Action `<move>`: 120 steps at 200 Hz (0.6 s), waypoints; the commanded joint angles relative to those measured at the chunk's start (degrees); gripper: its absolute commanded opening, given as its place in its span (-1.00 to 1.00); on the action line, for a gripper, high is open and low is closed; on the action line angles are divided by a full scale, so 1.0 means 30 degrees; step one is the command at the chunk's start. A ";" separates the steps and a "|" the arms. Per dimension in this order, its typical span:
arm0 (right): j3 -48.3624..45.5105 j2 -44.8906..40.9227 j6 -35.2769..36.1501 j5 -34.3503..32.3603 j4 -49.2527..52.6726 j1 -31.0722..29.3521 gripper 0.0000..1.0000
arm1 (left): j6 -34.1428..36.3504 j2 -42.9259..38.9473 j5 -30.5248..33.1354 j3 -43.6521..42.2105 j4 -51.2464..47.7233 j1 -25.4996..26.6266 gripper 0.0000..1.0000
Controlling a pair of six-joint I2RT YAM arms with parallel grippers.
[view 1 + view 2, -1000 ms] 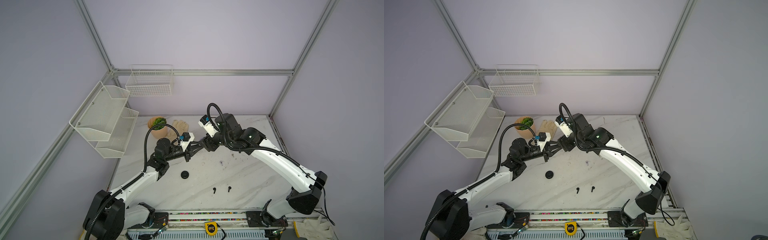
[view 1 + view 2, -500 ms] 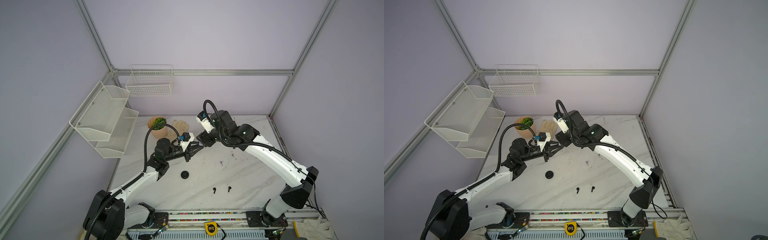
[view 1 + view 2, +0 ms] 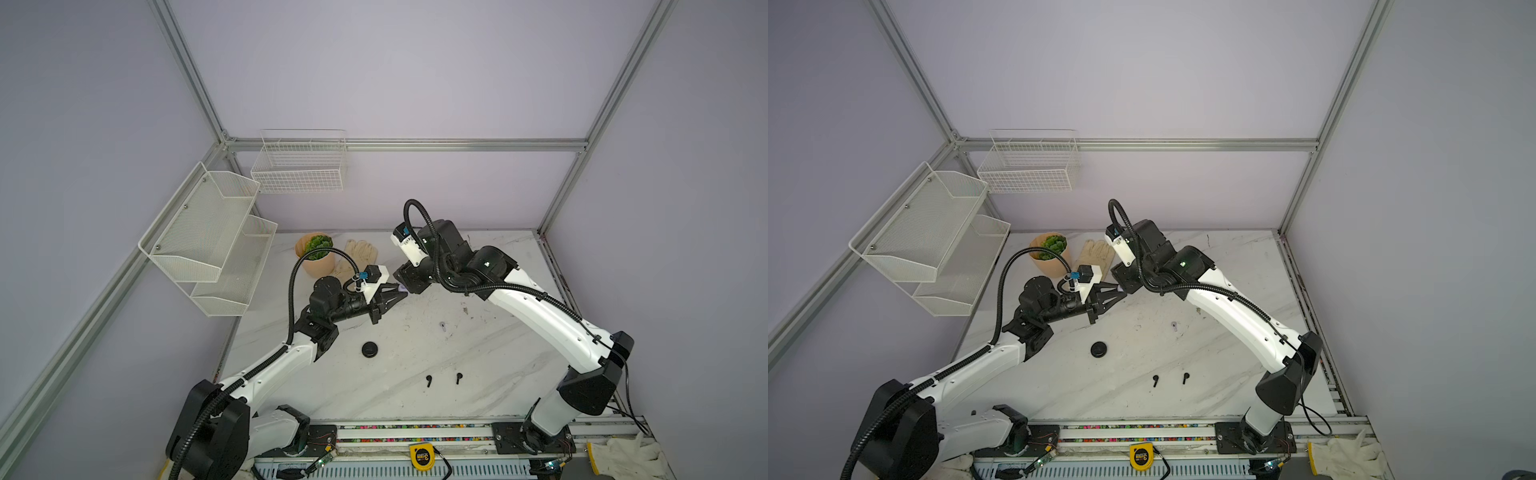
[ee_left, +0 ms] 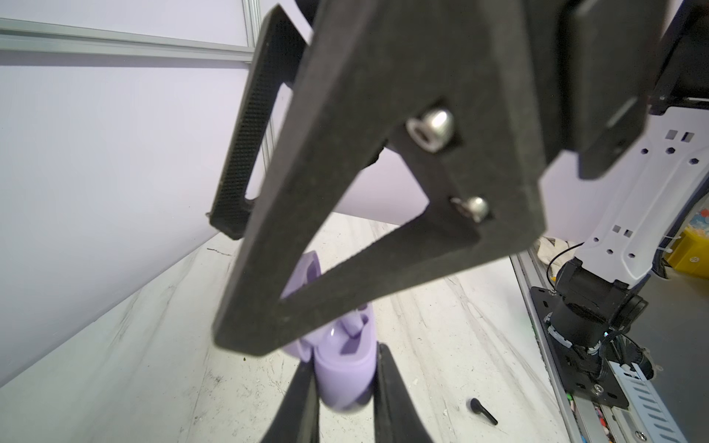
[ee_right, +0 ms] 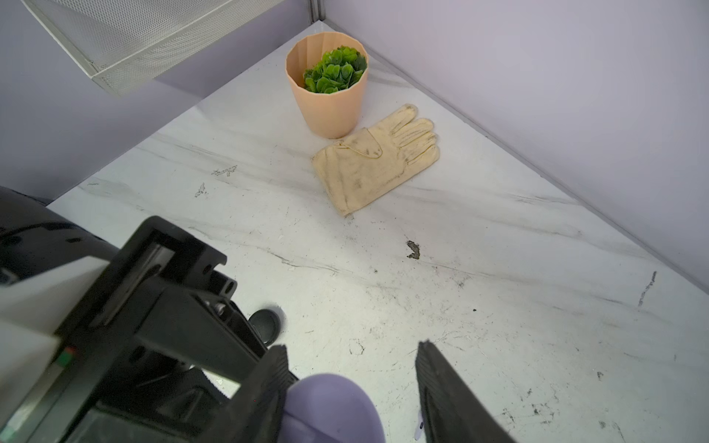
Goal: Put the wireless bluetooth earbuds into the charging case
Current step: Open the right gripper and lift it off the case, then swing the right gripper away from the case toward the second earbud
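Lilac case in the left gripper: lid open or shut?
Open. In the left wrist view the lid stands up behind the case body, and the inner wells are exposed.

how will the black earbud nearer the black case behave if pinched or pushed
The black earbud is far smaller than the black case, so probably light and easily flicked. Its rounded head and thin stem may pivot or squirt out of a pinch. Lying on the smooth table, it would likely slide.
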State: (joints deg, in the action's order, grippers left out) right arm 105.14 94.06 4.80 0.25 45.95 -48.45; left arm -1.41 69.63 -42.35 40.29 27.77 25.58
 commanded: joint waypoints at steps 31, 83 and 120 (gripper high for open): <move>-0.0097 -0.1110 0.0210 -0.0421 0.1343 -0.0013 0.01 | 0.0090 -0.0355 0.0464 0.1100 0.0705 -0.0060 -1.00; 0.0262 -0.1825 0.0381 -0.0052 0.1535 -0.0004 -0.05 | 0.0118 -0.0303 0.0260 0.1184 0.0645 -0.0061 -1.00; -0.0431 -0.2853 0.0609 0.1271 0.0770 0.0021 -0.05 | 0.0174 -0.0360 0.0063 0.1235 0.0525 -0.0061 -1.00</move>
State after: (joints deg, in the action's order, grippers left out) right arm 105.10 89.25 5.30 1.52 48.88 -48.49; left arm -1.41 69.63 -41.56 40.29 27.79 25.56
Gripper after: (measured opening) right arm 0.477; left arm 0.195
